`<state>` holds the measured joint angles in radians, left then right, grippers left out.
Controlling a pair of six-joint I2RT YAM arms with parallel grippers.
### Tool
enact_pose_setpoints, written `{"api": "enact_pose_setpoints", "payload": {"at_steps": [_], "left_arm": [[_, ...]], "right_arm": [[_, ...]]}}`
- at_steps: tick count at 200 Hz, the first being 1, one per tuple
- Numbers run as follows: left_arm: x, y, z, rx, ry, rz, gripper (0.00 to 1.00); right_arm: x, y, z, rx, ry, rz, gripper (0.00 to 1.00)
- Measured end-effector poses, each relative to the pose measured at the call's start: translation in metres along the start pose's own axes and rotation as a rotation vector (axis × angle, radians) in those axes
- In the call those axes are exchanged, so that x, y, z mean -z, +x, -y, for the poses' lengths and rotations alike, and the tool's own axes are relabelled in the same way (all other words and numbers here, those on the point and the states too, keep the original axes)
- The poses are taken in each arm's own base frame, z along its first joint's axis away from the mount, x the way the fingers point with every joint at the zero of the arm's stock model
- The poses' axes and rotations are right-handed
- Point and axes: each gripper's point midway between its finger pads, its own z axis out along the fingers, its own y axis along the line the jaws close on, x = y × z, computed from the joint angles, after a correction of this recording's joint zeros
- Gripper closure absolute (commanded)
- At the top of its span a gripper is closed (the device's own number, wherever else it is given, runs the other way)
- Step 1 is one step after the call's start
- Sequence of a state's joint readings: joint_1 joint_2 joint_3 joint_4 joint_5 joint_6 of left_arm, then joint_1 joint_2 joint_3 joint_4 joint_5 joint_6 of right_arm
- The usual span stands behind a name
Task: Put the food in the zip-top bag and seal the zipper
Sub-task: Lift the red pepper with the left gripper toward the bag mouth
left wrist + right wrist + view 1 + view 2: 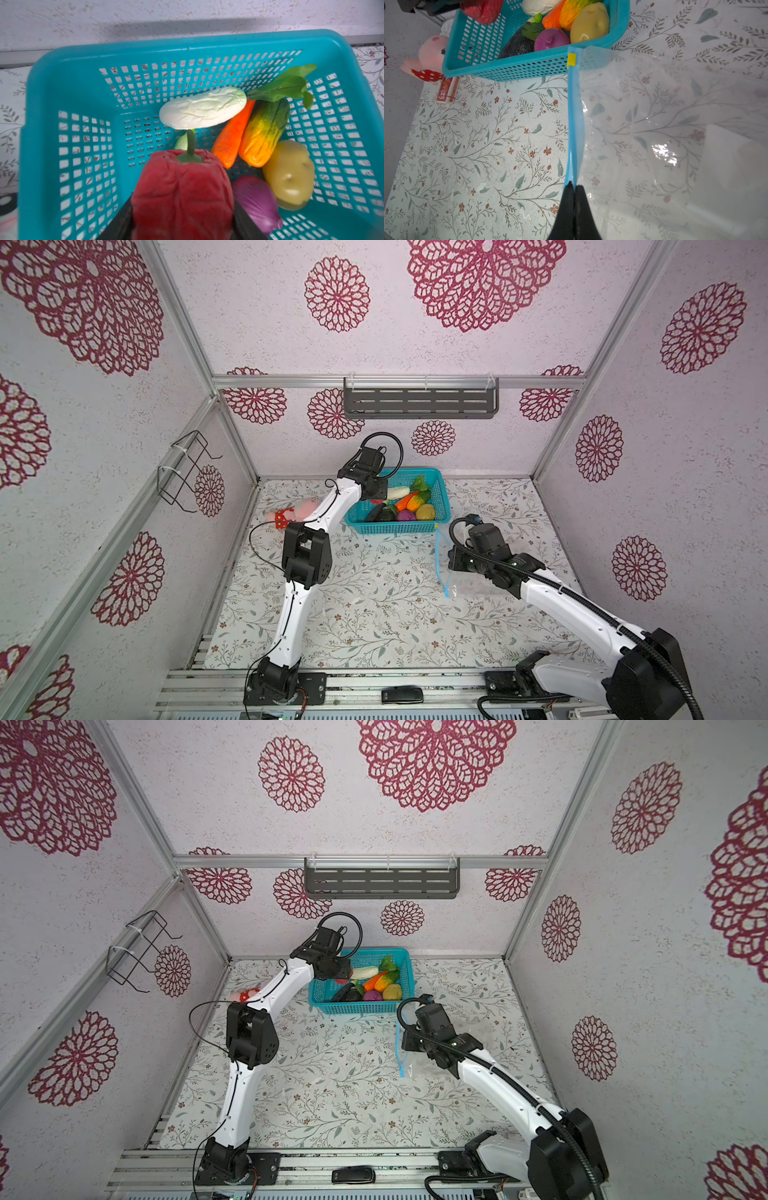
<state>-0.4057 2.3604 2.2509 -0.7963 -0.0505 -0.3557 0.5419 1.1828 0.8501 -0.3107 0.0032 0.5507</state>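
The left tool (181,218) grips the red pepper (182,187) low over the basket (145,47); squashed and smooth, it may slip free; the right tool (573,186) pinches the zipper (574,116) of the bag (654,124) lying beside the basket on the worktop (488,145); pinching both strips would block the mouth.

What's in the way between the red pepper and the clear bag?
Only the teal basket's wall: the left hand holds the red pepper inside the basket, so it must rise over the rim. Beyond that, nothing shows before the bag, whose zipper the right hand pinches.
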Motion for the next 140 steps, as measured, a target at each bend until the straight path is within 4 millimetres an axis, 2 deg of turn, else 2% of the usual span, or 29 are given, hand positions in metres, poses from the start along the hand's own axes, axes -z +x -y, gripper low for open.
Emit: {"api": "enact_pose_setpoints", "payload": {"at_steps": [48,92,116,140], "left_arm": [[0.044,0.016,0.033,0.013,0.077,-0.015,0.57],[0.088,0.038,0.074,0.008,0.202,-0.035,0.57],[0.115,0.058,0.098,-0.007,0.291,-0.057,0.57],[0.138,0.068,0.125,-0.025,0.399,-0.057,0.57]], "right_arm": [[0.008,-0.004,-0.002,-0.023,-0.029,0.049,1.00],[0.014,-0.007,0.002,-0.058,-0.046,0.094,1.00],[0.016,-0.013,0.004,-0.082,-0.057,0.123,1.00],[0.017,-0.022,0.004,-0.110,-0.075,0.149,1.00]]}}
